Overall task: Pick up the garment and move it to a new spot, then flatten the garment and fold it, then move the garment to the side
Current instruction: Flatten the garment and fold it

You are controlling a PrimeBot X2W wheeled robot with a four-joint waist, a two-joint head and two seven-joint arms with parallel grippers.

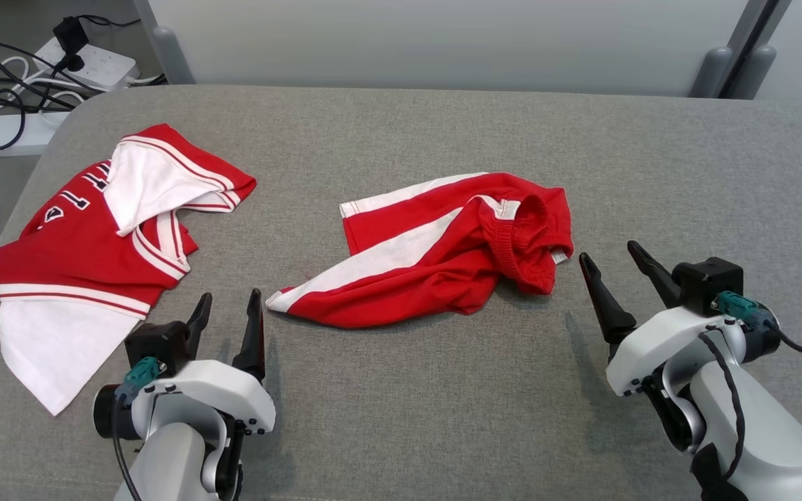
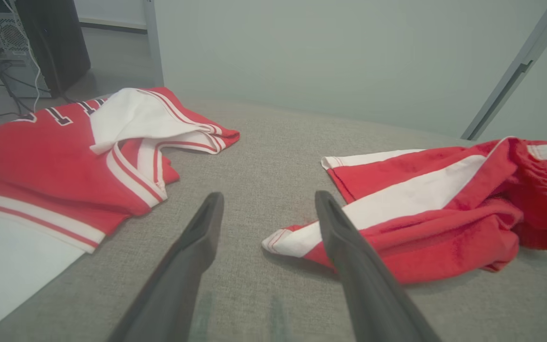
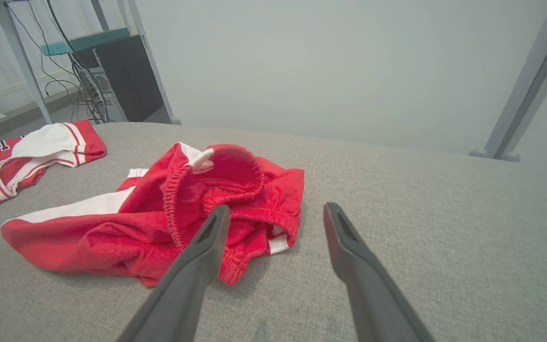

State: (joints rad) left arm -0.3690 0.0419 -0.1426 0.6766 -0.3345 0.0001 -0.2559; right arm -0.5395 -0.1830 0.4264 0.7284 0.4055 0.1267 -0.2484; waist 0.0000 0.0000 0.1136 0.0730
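Red shorts with white side stripes are lying crumpled on the grey fabric tabletop, between the two grippers and a bit ahead of both, so I'd call this the start of the flatten step. Left gripper is spread wide and holding nothing. The white-edged leg corner sits just beside its right finger. Right gripper is likewise spread and empty, with the bunched elastic waistband ahead and to the left of its fingertips.

My take: go in low with the left and pinch that leg corner, have the right take the waistband at its nearest edge, then pull the two apart along the table instead of lifting high. The waistband looks rolled into itself, so watch for grabbing too many layers at once.

Further out, ahead and left of the left gripper, there's a red-and-white numbered jersey. Keep the pull clear of it.
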